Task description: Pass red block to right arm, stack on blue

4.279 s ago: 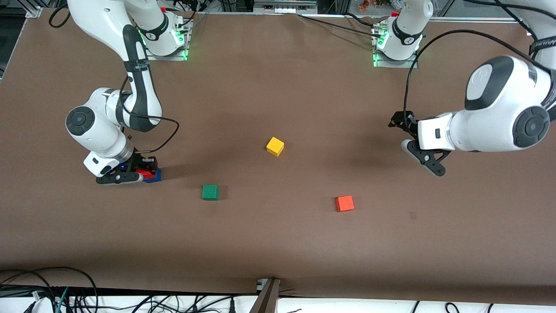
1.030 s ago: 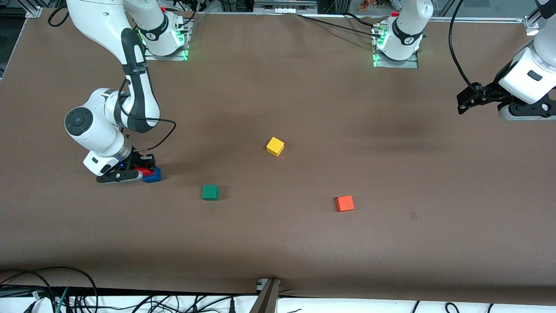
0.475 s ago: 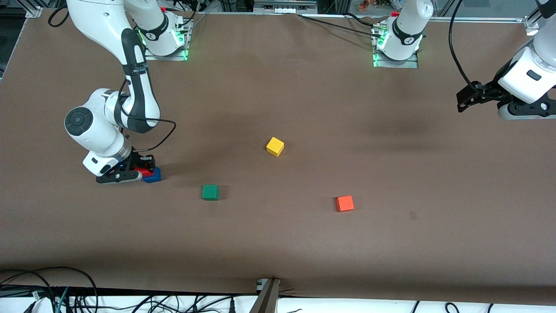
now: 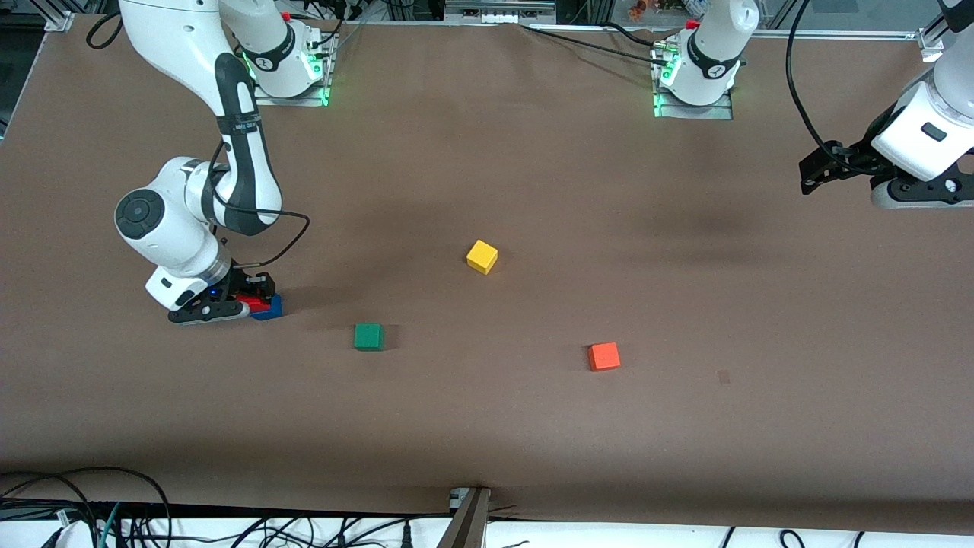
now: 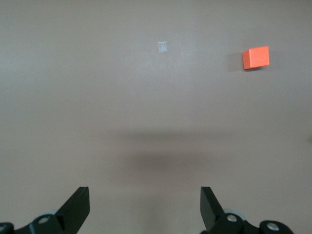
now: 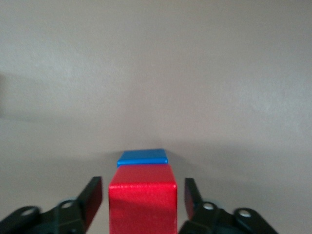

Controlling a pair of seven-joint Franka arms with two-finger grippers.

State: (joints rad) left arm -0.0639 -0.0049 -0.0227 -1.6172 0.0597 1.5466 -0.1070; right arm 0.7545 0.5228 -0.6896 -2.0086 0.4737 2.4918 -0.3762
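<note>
Since the previous frame the right claw has spread: we see gaps between its fingers and the red block, which sits on the blue at the right arm's end of the desk. The left claw waits spread wide over bare desk; we read no writing.

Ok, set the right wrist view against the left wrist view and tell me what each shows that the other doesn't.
Only the right wrist view shows the red block sitting on the blue cube, with the right gripper open, its fingers clear of the block's sides. Only the left wrist view shows the orange cube, with the left gripper open and holding nothing. Both show the bare brown table.
</note>
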